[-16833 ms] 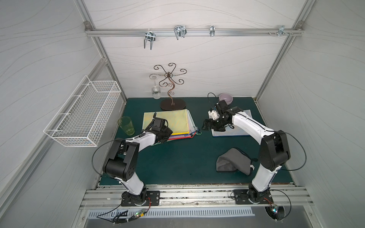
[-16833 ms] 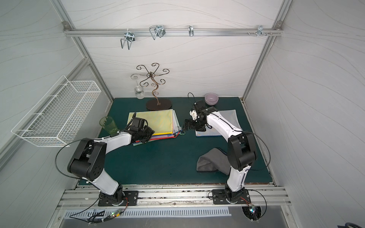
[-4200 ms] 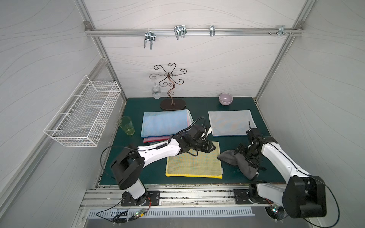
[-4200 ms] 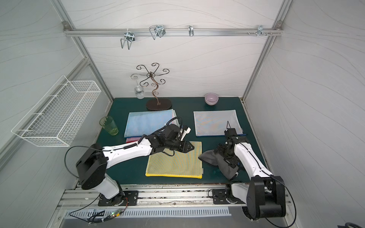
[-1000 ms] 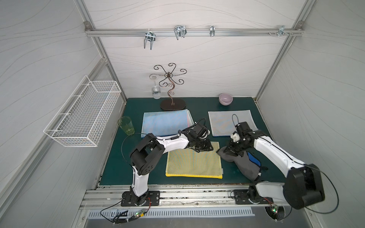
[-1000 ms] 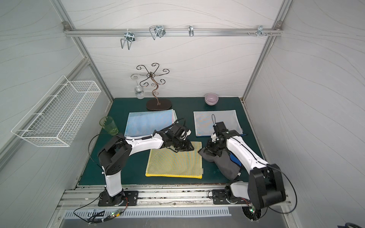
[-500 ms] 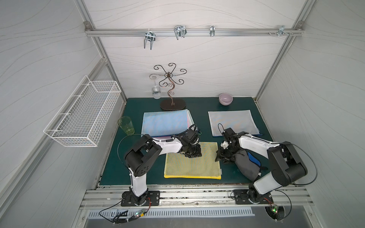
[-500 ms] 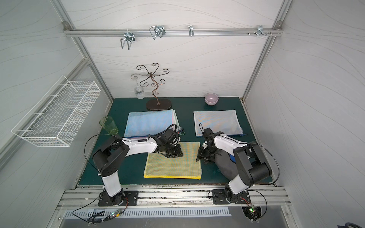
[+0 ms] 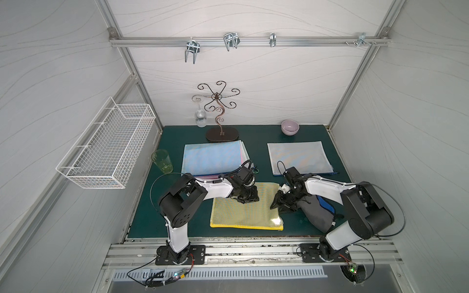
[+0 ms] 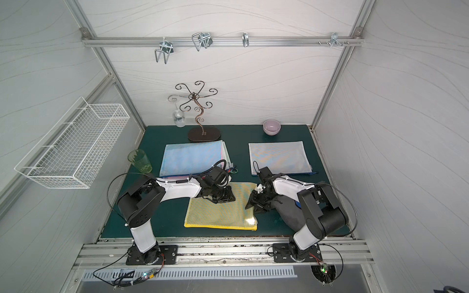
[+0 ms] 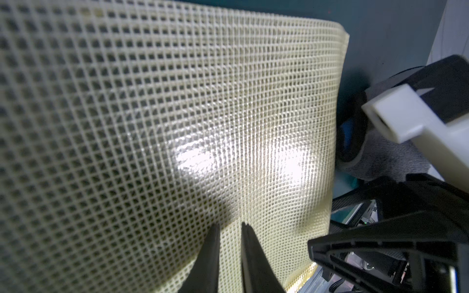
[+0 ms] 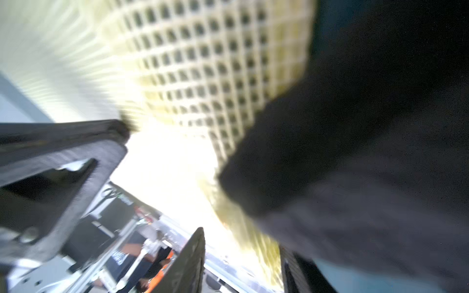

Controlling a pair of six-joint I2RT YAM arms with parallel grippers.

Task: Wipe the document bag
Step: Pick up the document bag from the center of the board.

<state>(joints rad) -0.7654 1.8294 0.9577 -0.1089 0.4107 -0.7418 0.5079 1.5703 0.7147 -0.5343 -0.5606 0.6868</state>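
Covering the desk (image 9: 177,218) was a dark green mat, boxed in by white panel walls with an aluminium rail overhead. Yellow mesh document bag (image 9: 243,213) lay flat at near centre, long axis left-right. Left gripper (image 9: 250,199) pressed on its middle, fingers (image 11: 208,256) narrow. Right gripper (image 9: 280,203) sat at its right edge beside the grey cloth (image 9: 314,210), fingers (image 12: 76,162) apart.

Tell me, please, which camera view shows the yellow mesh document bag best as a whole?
Both top views: the yellow bag lies flat with every edge visible except where the grippers cover it. The left wrist view shows only close-up mesh; the right wrist view is blurred.
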